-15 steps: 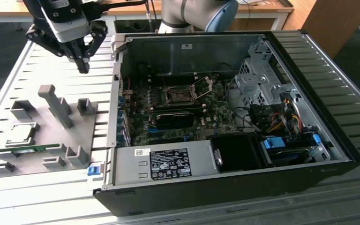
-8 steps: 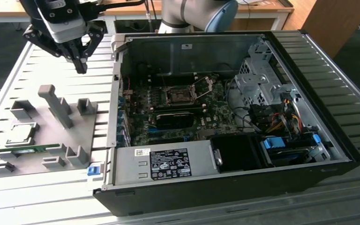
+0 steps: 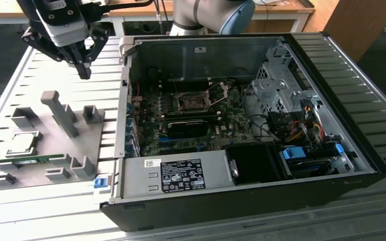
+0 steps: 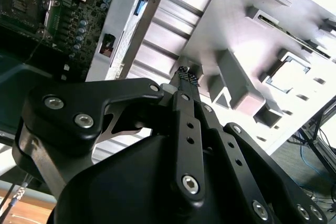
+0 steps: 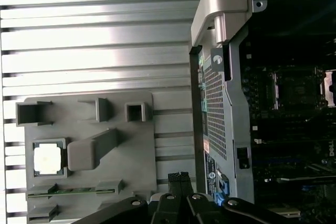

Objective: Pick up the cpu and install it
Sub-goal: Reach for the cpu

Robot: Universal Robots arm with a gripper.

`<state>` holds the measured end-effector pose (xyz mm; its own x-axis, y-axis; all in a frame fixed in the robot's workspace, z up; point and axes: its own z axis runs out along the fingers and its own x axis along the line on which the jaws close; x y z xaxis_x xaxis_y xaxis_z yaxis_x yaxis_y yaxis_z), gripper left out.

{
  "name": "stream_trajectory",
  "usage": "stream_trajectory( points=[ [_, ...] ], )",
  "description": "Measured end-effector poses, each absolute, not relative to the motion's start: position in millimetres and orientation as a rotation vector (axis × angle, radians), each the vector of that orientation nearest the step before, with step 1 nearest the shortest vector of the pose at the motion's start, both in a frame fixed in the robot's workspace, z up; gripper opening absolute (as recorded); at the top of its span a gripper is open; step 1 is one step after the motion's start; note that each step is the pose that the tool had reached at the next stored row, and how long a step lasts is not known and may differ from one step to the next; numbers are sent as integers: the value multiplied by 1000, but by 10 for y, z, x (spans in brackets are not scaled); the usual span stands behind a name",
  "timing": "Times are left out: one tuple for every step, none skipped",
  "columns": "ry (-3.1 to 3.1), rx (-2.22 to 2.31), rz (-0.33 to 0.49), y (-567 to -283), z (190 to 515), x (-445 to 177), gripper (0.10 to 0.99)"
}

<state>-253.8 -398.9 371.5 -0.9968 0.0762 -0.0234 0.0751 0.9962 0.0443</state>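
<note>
Pincer [image 3: 84,73] closed, arm [image 3: 203,17] cropped; cpu [image 3: 20,143] apart

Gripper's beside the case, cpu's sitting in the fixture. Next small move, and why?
Probably shift the gripper across until it is above the cpu. It hangs high beside the case with its fingers shut and holding nothing, while the cpu lies untouched in its pocket on the grey fixture plate, further toward the exterior view's left.

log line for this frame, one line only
small silver square cpu: in grey plastic fixture plate pocket, not picked | end effector: shut, empty, raised beside plate, clear of cpu
</note>
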Motion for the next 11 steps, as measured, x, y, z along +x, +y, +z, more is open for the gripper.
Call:
stream_trajectory(
  points=[
    [3114,118,68,-3990,3715,-2544,106],
    [3114,118,68,-3989,3714,-2550,106],
    [3114,118,68,-3989,3713,-2555,106],
    [3114,118,68,-3990,3713,-2561,106],
    [3114,118,68,-3989,3712,-2566,106],
    [3114,118,68,-3989,3711,-2572,106],
    [3114,118,68,-3989,3711,-2577,106],
    [3114,118,68,-3989,3710,-2583,106],
    [3114,118,68,-3989,3709,-2588,106],
    [3114,118,68,-3989,3708,-2594,106],
    [3114,118,68,-3989,3707,-2598,106]
  ],
)
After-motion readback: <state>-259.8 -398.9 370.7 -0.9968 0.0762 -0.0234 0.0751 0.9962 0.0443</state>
